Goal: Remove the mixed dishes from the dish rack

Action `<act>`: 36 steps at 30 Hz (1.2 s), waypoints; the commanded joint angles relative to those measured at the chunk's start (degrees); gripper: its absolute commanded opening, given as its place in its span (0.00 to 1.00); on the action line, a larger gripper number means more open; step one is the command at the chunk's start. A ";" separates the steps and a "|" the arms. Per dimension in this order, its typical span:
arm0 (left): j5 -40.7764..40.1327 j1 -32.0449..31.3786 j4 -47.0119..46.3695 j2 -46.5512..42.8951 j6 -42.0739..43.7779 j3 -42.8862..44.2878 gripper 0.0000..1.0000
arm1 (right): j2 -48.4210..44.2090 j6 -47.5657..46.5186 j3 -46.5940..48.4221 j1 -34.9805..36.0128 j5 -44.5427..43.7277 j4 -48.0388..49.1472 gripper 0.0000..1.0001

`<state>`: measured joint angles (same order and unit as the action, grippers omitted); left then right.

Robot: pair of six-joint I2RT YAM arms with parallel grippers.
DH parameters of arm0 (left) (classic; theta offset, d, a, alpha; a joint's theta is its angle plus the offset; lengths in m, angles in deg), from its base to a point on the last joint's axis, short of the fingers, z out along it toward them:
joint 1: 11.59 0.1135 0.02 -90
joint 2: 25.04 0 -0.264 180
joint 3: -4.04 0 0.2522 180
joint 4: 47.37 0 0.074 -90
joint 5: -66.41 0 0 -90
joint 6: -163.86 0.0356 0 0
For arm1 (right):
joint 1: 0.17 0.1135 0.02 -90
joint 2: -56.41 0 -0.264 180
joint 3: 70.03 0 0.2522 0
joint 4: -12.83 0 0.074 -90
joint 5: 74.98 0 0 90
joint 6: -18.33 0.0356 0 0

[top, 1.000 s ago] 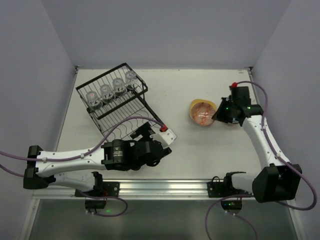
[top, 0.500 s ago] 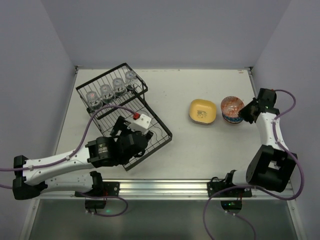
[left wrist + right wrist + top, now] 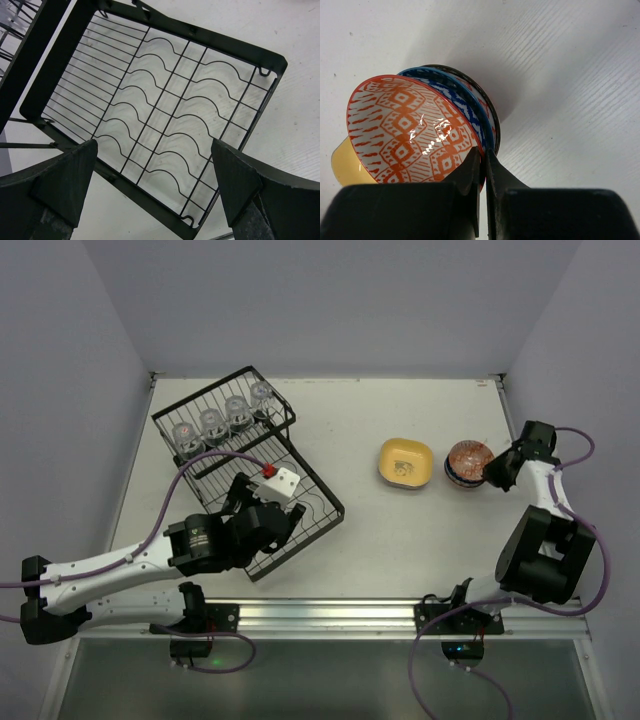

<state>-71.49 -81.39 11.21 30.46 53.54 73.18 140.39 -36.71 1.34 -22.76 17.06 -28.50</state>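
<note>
Since a second ago the right arm has carried the orange bowl (image 3: 410, 130) away from above the yellow plate (image 3: 405, 461) to the stack near the right edge of the counter (image 3: 400, 540), and the left arm has pulled back from past the rack's near corner to sit over its flat section. The right end effector (image 3: 482, 162) is clamped on the rim of the orange bowl, its fingers pressed almost together with the thin edge between them. That bowl sits tilted in a blue bowl (image 3: 465, 102), which nests in a dark-rimmed bowl (image 3: 487, 107) at the bottom of the stack. The yellow plate lies flat just beside the stack, on the side away from the right edge. The left end effector (image 3: 154, 147) hangs above the dish rack (image 3: 230, 42) with its fingers spread wide apart and nothing between them; below it only the wavy wire dividers show. Four glasses (image 3: 213, 422) stand in a row in the rack's deeper basket, toward the far left corner of the counter.
</note>
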 commanded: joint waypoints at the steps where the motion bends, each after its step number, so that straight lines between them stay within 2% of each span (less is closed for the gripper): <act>1: 1.84 0.19 -3.42 -0.92 0.80 -1.06 1.00 | 1.09 0.55 0.75 -0.35 -0.29 4.19 0.00; 12: 3.43 0.19 -3.86 -1.89 1.42 -1.41 1.00 | 1.09 0.11 1.54 -0.35 0.24 3.41 0.00; 13: 3.51 0.19 -3.77 -1.81 1.42 -1.32 1.00 | 0.83 0.11 1.72 -0.35 0.24 3.23 0.02; 16: 3.51 0.19 -3.60 -1.63 1.33 -1.15 1.00 | 0.57 0.20 2.07 -0.35 0.33 2.79 0.30; 17: 3.25 0.19 -3.51 -1.63 1.24 -1.23 1.00 | 0.65 0.20 2.25 -0.44 0.59 2.70 0.44; 20: 2.29 0.19 -3.07 -1.80 0.81 -0.97 1.00 | 0.22 0.20 2.69 -0.35 1.12 2.00 0.54; 27: -0.70 2.74 -2.98 -2.33 -1.38 0.70 1.00 | -4.43 0.55 5.06 -0.35 1.03 -0.98 0.67; 33: -4.31 3.53 -2.90 -7.15 -5.69 7.89 1.00 | -10.67 -1.29 5.77 0.09 2.61 -3.63 0.78; 34: -4.66 3.44 -2.72 -7.86 -6.22 9.12 1.00 | -14.25 -1.56 5.24 0.61 3.83 -3.37 0.82; 36: -6.58 3.44 -2.02 -8.39 -7.71 12.90 1.00 | -18.31 -2.35 2.70 3.16 4.90 -1.36 0.99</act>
<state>-72.71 -78.29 10.31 24.59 50.37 79.60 128.81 -37.11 4.96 -22.06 19.36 -30.99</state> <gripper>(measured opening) 0.997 0.931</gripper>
